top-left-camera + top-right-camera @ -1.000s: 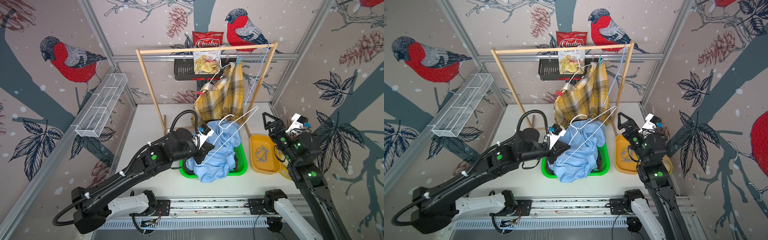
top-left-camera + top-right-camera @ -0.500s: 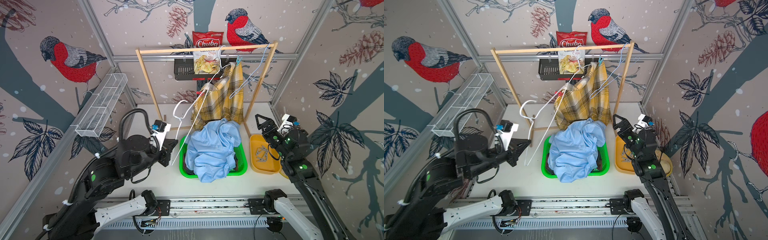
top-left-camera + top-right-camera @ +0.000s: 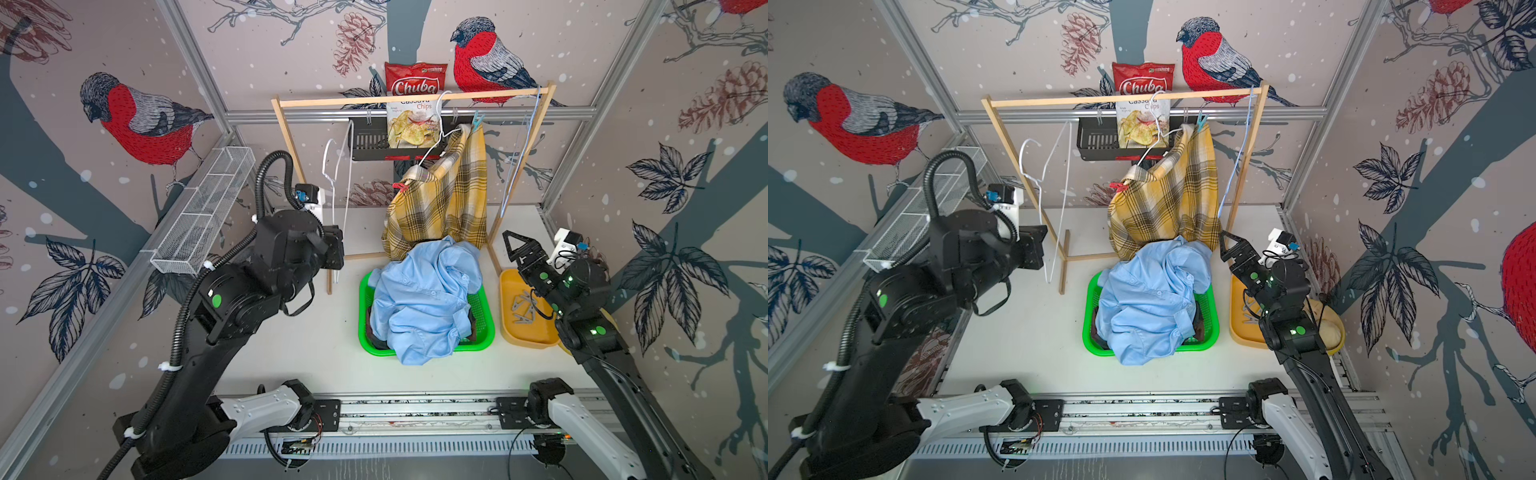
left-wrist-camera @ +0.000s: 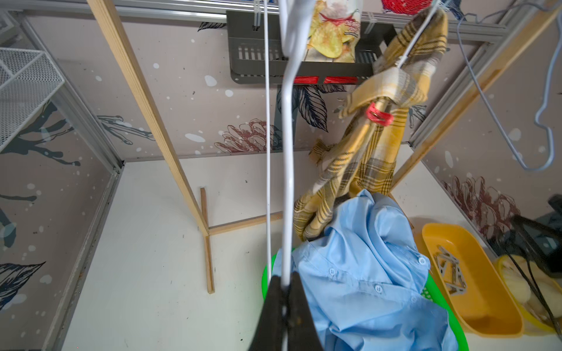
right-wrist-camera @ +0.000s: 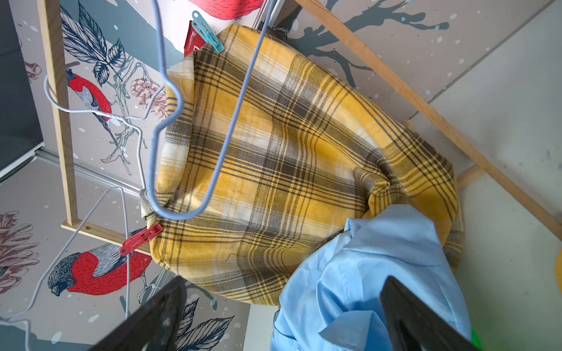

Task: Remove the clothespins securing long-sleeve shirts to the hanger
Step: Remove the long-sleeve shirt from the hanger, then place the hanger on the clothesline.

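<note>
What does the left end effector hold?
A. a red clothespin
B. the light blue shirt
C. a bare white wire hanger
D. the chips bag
C: in the left wrist view the left end effector is shut on the white wire hanger, while the red clothespin sits on the yellow plaid shirt.

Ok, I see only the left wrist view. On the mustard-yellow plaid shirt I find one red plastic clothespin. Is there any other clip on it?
Observer: Yes, a light blue plastic clothespin grips the highest corner of that yellow plaid shirt.
Operator: And the other arm?
Observer: The right gripper is open and empty, beside the shirt.
Operator: Is my white wire hanger hooked on something?
Observer: No, its hook is in the air, below the light wooden rail.
</note>
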`<state>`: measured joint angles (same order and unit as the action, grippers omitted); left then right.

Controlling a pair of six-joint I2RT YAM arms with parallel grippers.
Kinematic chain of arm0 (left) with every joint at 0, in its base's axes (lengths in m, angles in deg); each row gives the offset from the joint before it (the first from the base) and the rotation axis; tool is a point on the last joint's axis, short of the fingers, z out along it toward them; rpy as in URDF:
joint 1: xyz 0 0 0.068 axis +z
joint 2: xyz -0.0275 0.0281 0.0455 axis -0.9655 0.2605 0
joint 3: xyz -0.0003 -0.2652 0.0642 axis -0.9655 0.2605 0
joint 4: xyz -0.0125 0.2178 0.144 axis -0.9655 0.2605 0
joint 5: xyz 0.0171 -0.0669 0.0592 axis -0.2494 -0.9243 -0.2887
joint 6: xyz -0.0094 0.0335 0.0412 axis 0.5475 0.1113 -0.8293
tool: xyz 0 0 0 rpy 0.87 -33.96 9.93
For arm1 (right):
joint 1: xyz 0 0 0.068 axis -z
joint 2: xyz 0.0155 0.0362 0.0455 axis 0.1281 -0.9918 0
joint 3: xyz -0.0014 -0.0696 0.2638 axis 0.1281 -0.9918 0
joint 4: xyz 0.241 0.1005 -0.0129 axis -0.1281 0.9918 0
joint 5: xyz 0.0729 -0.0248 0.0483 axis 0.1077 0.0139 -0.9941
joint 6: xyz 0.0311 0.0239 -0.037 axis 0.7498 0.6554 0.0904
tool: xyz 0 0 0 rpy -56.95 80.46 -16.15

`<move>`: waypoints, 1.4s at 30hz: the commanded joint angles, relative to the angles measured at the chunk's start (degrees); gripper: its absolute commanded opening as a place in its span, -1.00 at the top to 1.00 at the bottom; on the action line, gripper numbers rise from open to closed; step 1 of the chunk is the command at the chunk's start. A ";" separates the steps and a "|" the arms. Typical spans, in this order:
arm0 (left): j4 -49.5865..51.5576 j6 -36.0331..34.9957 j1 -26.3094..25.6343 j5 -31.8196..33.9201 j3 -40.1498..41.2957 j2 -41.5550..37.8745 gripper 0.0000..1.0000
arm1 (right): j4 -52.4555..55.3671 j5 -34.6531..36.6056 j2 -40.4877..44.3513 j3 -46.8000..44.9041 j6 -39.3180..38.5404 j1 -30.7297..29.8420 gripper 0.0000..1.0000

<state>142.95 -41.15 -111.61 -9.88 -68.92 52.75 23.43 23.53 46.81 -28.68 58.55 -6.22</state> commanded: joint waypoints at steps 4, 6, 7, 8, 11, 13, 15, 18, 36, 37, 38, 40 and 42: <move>-8.74 -2.76 7.83 -13.04 -6.37 7.81 1.00 | -0.91 0.48 2.22 -1.03 -2.22 -0.04 -0.99; -9.01 -3.37 8.82 -13.85 -9.65 11.44 1.00 | -1.72 -0.21 2.35 -1.96 -2.25 -0.04 -1.00; -9.33 -3.90 9.22 -14.03 -11.33 13.25 1.00 | -2.37 -0.84 2.22 -2.54 -2.23 -0.03 -0.99; -9.61 -3.95 9.76 -14.03 -12.77 14.57 1.00 | -3.04 -1.48 2.07 -2.90 -2.19 -0.04 -0.99; -10.61 -3.28 12.89 -17.12 -17.06 18.99 1.00 | -4.19 -2.80 0.98 -3.59 -2.21 -0.04 -0.99; -10.65 -2.95 14.72 -18.51 -20.19 22.03 1.00 | -5.20 -3.94 0.22 -3.85 -2.57 -0.04 -0.99; -10.98 -2.61 15.96 -19.47 -22.37 24.17 1.00 | -6.48 -5.69 -0.58 -3.98 -3.15 -0.17 -0.99; -11.64 -2.00 17.64 -21.21 -24.89 26.53 1.00 | -6.68 -7.19 -1.88 -3.55 -5.11 -0.85 -0.99; -15.19 -0.42 22.24 -25.77 -16.60 26.80 1.00 | -8.89 -13.59 -14.35 2.96 -17.88 -16.70 -0.99; -16.13 -0.26 22.28 -25.49 -14.47 25.50 1.00 | -9.29 -13.26 -14.66 2.87 -17.66 -16.77 -1.00; -17.45 -0.13 22.29 -25.38 -12.33 23.89 1.00 | -9.76 -13.05 -15.00 2.78 -17.47 -16.82 -1.00; -18.96 -0.20 22.25 -25.05 -9.93 21.98 0.79 | -10.33 -13.05 -15.71 2.88 -17.44 -16.95 -0.99; -19.41 -0.47 22.25 -24.43 -9.59 21.24 0.33 | -9.94 -12.60 -16.48 3.69 -17.44 -17.02 -0.99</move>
<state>127.92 -42.25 -89.53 -35.50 -79.28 75.00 15.72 9.98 30.96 -25.95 42.03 -23.10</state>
